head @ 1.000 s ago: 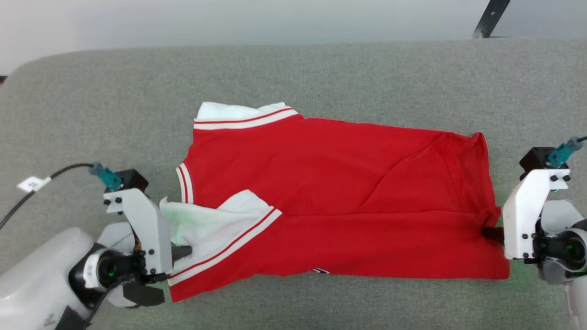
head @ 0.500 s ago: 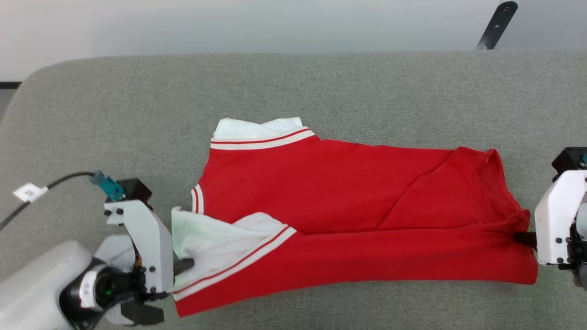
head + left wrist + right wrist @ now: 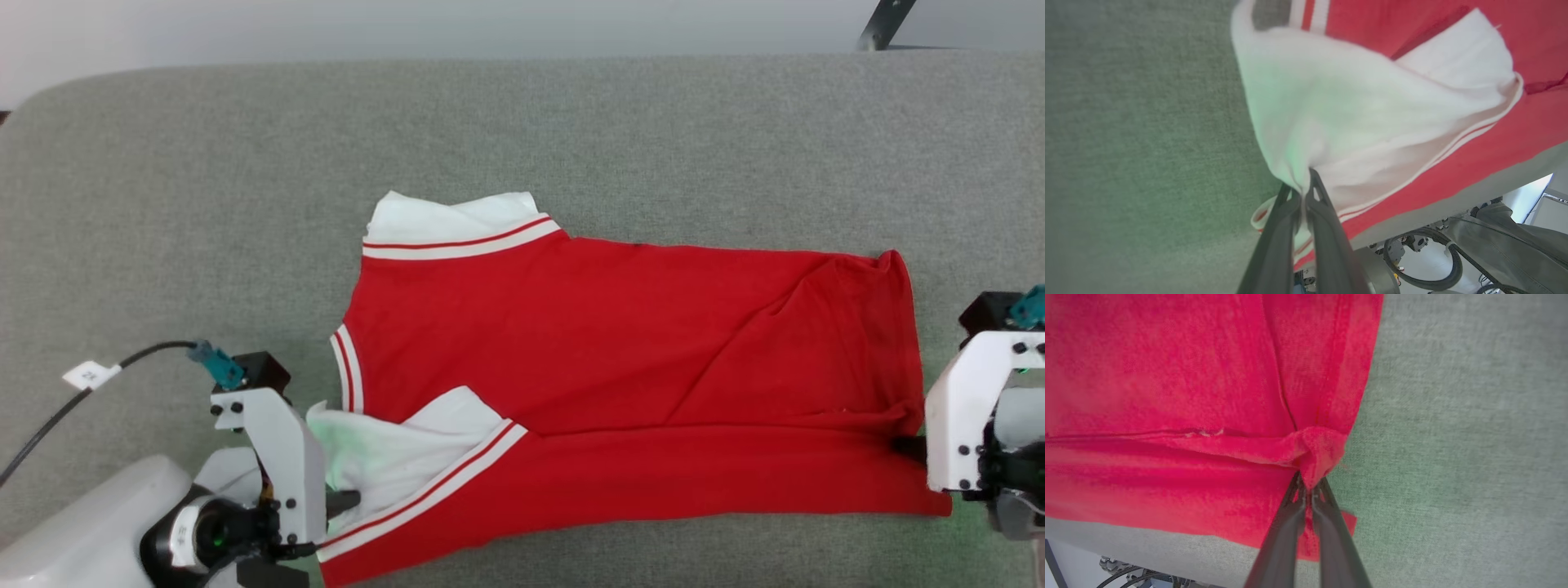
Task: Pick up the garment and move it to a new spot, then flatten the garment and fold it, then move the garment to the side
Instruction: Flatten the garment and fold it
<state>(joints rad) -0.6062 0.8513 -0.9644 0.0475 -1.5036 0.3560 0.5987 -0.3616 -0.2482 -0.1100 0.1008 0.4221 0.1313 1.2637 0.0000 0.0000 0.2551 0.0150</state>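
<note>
The garment [image 3: 620, 351], a red shirt with white sleeves and striped trim, lies spread across the grey surface, its near edge folded back over itself. My left gripper [image 3: 347, 500] is shut on the white sleeve at the shirt's near left; the left wrist view shows the white cloth [image 3: 1355, 110] bunched between the two dark fingers [image 3: 1327, 220] of the left gripper [image 3: 1303, 190]. My right gripper [image 3: 902, 447] is shut on the red hem at the near right, where the cloth [image 3: 1167, 388] puckers into the fingertips of the right gripper [image 3: 1308, 484].
The grey padded surface [image 3: 571, 139] stretches well beyond the shirt at the back and left. A black cable with a white tag [image 3: 90, 376] trails by my left arm. A dark bar [image 3: 886, 24] leans at the far right. The surface's front edge lies just below the shirt.
The head view has shifted between the frames. Both grippers keep their hold, and the shirt's near fold sits lower in the view, with the right end drawn out flatter.
</note>
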